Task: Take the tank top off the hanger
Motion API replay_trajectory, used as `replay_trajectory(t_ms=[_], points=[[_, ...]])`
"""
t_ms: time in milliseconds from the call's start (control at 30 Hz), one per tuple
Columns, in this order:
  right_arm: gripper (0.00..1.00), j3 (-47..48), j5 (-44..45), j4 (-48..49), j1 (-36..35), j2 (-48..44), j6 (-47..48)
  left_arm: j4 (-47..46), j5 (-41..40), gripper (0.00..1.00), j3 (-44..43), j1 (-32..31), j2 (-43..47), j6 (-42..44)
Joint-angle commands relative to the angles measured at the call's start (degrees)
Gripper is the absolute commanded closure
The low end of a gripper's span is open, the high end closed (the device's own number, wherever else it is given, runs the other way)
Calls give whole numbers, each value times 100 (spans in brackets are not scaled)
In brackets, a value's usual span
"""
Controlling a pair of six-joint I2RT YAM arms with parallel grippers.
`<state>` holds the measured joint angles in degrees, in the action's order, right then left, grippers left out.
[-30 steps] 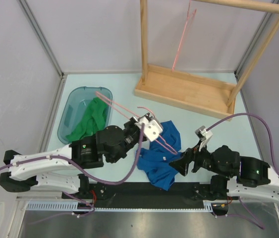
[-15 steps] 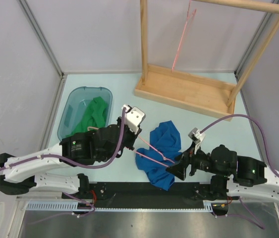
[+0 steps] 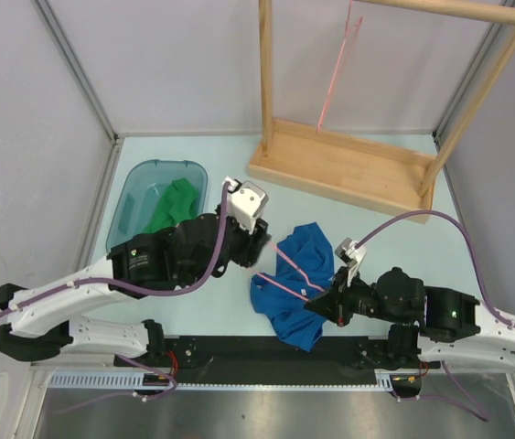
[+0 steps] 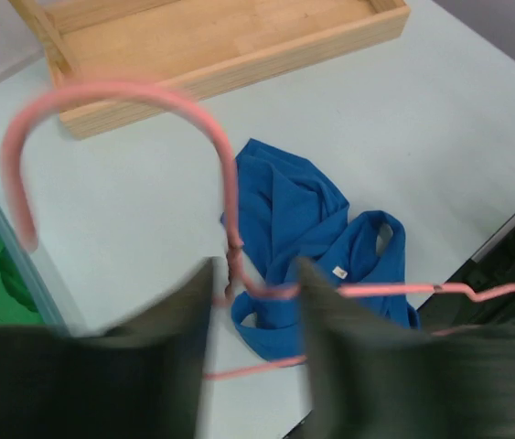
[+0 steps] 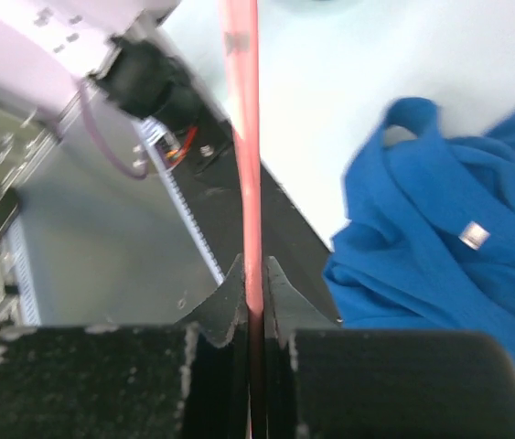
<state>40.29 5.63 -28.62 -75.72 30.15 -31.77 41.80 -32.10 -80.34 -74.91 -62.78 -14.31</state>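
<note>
Far left on the counter: teal bin with a green garment inside. Just right of the bin, left end effector, fingers apart, neck of the pink hanger in the gap and close to one finger; contact there impossible to tell. Hook arching up and over toward the bin side in the left wrist view.

Centre: blue tank top crumpled flat on the counter between the two arms, the hanger's thin bars held in the air above it. Strap threaded on a bar or not: cannot tell.

Right of that, right end effector clamped tight on one pink bar of the hanger, by the tank top's near right edge.

Far right and back: wooden rack, well apart from the cloth, with a second pink hanger hung on its top rail.
</note>
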Motion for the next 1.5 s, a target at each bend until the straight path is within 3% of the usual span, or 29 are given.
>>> replay_trajectory(t_ms=[0,67,333,500,600,633,867,1000,1200,1467], points=[[100,137,1202,-582,84,-158,-593,-92,546,33,-343,91,125,-222],[100,137,1431,-941,84,-316,-760,-250,625,19,-220,100,405,-239],[100,75,2196,-1558,198,-590,-1849,-1385,1197,0,702,144,1347,-134],[100,268,2233,-2112,856,-387,-2018,-1324,1328,1,1054,161,1208,-362],[100,487,1969,-2139,1708,-352,-1685,-1359,1548,0,1371,161,1067,-485],[100,567,1873,-2148,2310,-248,-1553,-1350,1575,1,1493,161,953,-538],[100,1928,301,-1824,5097,1016,266,-1649,1944,1,1951,170,488,-916],[100,3000,167,-1621,5892,1851,1118,-1675,1979,1,2109,161,232,-1100],[100,4458,649,-1225,5911,2600,1674,-2166,2304,1,2645,161,380,-1399],[100,5418,642,-785,6139,3479,1920,-2308,2559,1,3067,153,539,-1523]])
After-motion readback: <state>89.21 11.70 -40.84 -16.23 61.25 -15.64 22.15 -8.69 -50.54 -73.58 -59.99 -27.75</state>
